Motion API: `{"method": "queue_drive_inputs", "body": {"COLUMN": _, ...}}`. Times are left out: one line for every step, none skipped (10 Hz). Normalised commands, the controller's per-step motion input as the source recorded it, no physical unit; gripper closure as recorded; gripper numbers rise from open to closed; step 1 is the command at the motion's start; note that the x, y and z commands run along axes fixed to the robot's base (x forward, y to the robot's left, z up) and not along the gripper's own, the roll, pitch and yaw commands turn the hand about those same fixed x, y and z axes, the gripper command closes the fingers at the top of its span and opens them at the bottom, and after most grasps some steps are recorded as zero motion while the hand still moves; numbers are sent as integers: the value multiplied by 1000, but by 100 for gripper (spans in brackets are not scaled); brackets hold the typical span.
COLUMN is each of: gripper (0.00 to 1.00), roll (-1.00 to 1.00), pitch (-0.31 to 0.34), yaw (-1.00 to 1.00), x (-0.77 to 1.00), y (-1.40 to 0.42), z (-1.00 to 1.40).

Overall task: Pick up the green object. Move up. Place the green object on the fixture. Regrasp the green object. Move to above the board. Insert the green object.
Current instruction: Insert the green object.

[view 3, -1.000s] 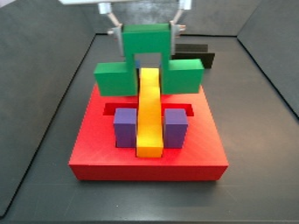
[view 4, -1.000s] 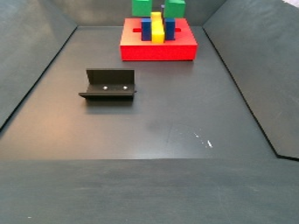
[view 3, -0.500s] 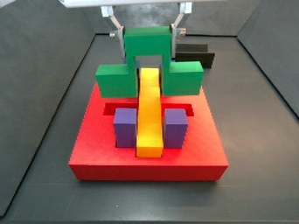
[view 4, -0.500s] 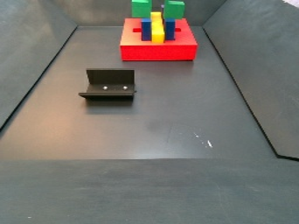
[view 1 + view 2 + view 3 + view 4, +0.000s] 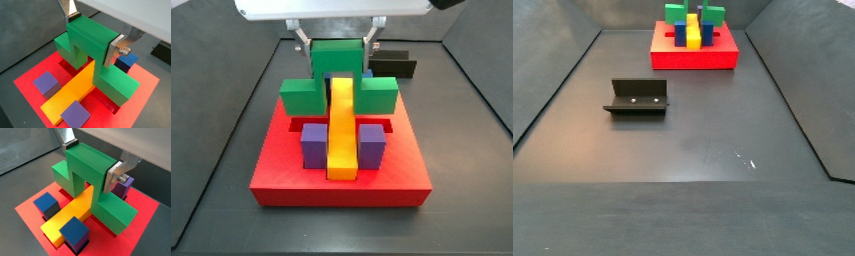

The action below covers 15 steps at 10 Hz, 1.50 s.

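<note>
Green object upright over board, straddling yellow bar, lower ends above board's slots. Gripper pointing straight down above board, fingers clamped on green obj's top. Fixture on floor, well apart.

robot lab test cell — dark walled tray floor, bolted fixture, fingers over red board
</note>
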Motion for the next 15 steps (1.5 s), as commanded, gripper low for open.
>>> {"method": "queue_drive_inputs", "body": {"gripper": 100, "roll": 100, "pitch": 0, "yaw": 163, "x": 0, "y": 0, "z": -177}}
{"method": "queue_drive_inputs", "body": {"gripper": 100, "roll": 43, "pitch": 0, "yaw": 94, "x": 29, "y": 0, "z": -157}}
{"method": "queue_drive_inputs", "body": {"gripper": 100, "roll": 26, "pitch": 0, "yaw": 26, "x": 54, "y": -17, "z": -226}}
{"method": "queue_drive_inputs", "body": {"gripper": 100, "roll": 57, "pitch": 0, "yaw": 0, "x": 0, "y": -154, "z": -269}}
{"method": "queue_drive_inputs", "body": {"gripper": 100, "roll": 63, "pitch": 0, "yaw": 0, "x": -23, "y": -171, "z": -249}}
{"method": "queue_drive_inputs", "body": {"gripper": 100, "roll": 76, "pitch": 19, "yaw": 14, "x": 246, "y": -171, "z": -91}}
{"method": "queue_drive_inputs", "body": {"gripper": 100, "roll": 41, "pitch": 0, "yaw": 0, "x": 386, "y": -103, "z": -86}}
{"method": "queue_drive_inputs", "body": {"gripper": 100, "roll": 0, "pitch": -7, "yaw": 0, "x": 117, "y": 0, "z": -183}}
{"method": "queue_drive_inputs", "body": {"gripper": 100, "roll": 0, "pitch": 0, "yaw": 0, "x": 171, "y": 31, "z": -194}}
{"method": "queue_drive_inputs", "body": {"gripper": 100, "roll": 0, "pitch": 0, "yaw": 0, "x": 126, "y": 37, "z": -191}}
{"method": "queue_drive_inputs", "body": {"gripper": 100, "roll": 0, "pitch": 0, "yaw": 0, "x": 0, "y": 43, "z": -83}}
{"method": "queue_drive_inputs", "body": {"gripper": 100, "roll": 7, "pitch": 6, "yaw": 0, "x": -23, "y": 9, "z": 0}}
{"method": "queue_drive_inputs", "body": {"gripper": 100, "roll": 0, "pitch": 0, "yaw": 0, "x": 0, "y": 0, "z": -183}}
{"method": "queue_drive_inputs", "body": {"gripper": 100, "roll": 3, "pitch": 1, "yaw": 0, "x": 0, "y": 0, "z": -260}}
{"method": "queue_drive_inputs", "body": {"gripper": 100, "roll": 76, "pitch": 91, "yaw": 0, "x": 0, "y": 0, "z": -266}}
